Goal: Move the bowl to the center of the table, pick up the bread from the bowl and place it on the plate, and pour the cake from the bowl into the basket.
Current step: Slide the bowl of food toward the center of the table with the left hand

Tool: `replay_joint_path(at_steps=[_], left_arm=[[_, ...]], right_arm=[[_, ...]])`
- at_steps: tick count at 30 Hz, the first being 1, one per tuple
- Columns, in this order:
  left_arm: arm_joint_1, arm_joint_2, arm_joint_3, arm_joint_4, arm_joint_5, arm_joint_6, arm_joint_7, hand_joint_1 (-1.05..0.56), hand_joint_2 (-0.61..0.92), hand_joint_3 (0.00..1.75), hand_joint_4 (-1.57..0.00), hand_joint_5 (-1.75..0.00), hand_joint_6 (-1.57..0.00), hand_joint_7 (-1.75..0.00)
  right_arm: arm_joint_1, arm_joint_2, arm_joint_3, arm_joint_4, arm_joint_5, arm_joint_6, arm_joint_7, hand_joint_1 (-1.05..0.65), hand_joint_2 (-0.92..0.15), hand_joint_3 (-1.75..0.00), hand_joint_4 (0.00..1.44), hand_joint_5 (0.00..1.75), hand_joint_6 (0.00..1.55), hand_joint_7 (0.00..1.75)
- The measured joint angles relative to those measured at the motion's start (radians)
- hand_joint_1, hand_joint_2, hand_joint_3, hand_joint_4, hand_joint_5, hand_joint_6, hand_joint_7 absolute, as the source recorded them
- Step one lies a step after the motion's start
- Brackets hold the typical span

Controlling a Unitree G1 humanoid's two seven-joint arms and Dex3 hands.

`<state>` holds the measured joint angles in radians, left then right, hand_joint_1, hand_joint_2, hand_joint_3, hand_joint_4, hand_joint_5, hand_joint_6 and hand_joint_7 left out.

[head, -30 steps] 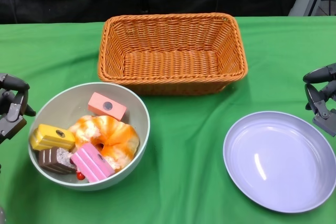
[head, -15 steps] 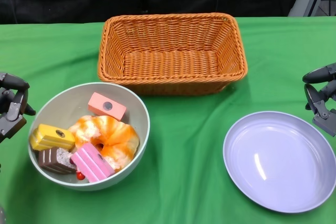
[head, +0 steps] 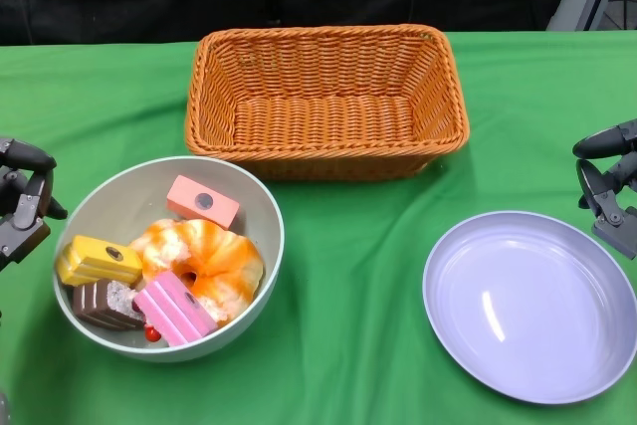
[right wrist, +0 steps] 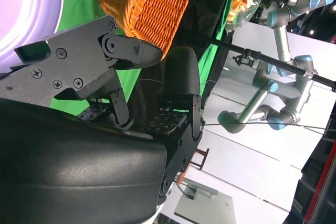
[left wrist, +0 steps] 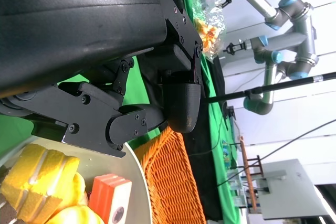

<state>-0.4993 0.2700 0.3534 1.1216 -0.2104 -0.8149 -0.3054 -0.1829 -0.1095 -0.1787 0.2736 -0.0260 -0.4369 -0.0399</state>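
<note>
Green cloth (head: 358,276) covers the table; the empty woven orange wicker basket (head: 326,102) sits behind the grey-green round bowl (head: 261,208) at front left, which holds orange glazed bread (head: 209,258) and coloured cake blocks (head: 100,259). The lavender round plate (head: 530,306) lies bare at right. Wrist views show the left hand (left wrist: 131,93) and right hand (right wrist: 131,77) with fingers apart, holding nothing.

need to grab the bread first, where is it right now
In the head view the bread lies in the bowl at the table's front left, among the cake pieces, near the left hand.
</note>
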Motion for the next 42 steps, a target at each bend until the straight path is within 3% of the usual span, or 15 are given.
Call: replay_joint_path(at_steps=[5,9,13,14,17,18,21,26,35,42], left_arm=[[0.000,0.011,-0.007,-0.009,0.022,0.035,0.063,-0.19,0.90,0.39,-0.69,-1.46,-0.70,-1.06],[0.000,0.012,-0.008,-0.018,0.029,0.077,0.114,-0.22,0.92,0.32,-0.76,-1.14,-0.75,-0.83],[0.004,0.030,-0.038,-0.038,0.108,0.119,0.237,-0.32,0.92,0.28,-0.89,-0.50,-0.95,-0.24],[0.004,0.038,-0.047,-0.044,0.126,0.136,0.255,-0.37,0.92,0.30,-0.88,-0.33,-0.95,-0.13],[0.005,0.058,-0.058,-0.057,0.144,0.181,0.271,-0.39,0.92,0.31,-0.88,-0.23,-0.96,-0.06],[0.005,0.063,-0.061,-0.063,0.142,0.194,0.259,-0.52,0.92,0.36,-0.71,-0.12,-0.77,-0.02],[0.010,0.095,-0.073,-0.078,0.125,0.256,0.147,-0.69,0.92,0.43,-0.53,-0.02,-0.56,0.00],[0.011,0.155,-0.109,-0.089,0.141,0.375,0.063,-0.74,0.92,0.55,-0.36,0.00,-0.34,0.00],[0.014,0.192,-0.178,-0.150,0.183,0.566,-0.017,-0.78,0.92,0.62,-0.11,0.00,-0.09,0.00],[0.014,0.192,-0.159,-0.210,0.096,0.783,-0.127,-0.79,0.92,0.57,-0.06,0.00,-0.06,0.00]], right_arm=[[0.000,0.000,0.000,0.000,-0.002,-0.008,0.000,-0.12,-0.73,-0.60,0.72,1.59,0.67,1.24],[0.000,0.000,0.000,0.000,-0.001,-0.011,0.000,-0.11,-0.73,-0.60,0.73,1.60,0.67,1.24],[0.000,-0.001,0.000,0.002,-0.002,-0.017,0.000,-0.11,-0.73,-0.60,0.74,1.60,0.68,1.23],[0.000,-0.002,-0.001,0.004,-0.002,-0.021,0.000,-0.10,-0.73,-0.61,0.74,1.60,0.68,1.23],[0.000,-0.008,-0.001,0.012,0.001,-0.035,0.005,-0.09,-0.73,-0.62,0.74,1.60,0.69,1.22],[0.000,-0.009,-0.002,0.016,0.001,-0.038,0.005,-0.09,-0.72,-0.63,0.75,1.59,0.69,1.22],[0.000,-0.009,-0.002,0.027,0.001,-0.047,0.005,-0.08,-0.71,-0.67,0.76,1.59,0.70,1.22],[0.000,-0.009,-0.002,0.027,0.003,-0.047,0.005,-0.08,-0.70,-0.68,0.75,1.59,0.70,1.22],[0.001,-0.010,-0.001,0.023,0.000,-0.047,0.006,-0.11,-0.70,-0.67,0.75,1.58,0.70,1.22],[0.002,-0.010,-0.001,0.022,0.006,-0.043,0.009,-0.09,-0.70,-0.67,0.74,1.60,0.69,1.24]])
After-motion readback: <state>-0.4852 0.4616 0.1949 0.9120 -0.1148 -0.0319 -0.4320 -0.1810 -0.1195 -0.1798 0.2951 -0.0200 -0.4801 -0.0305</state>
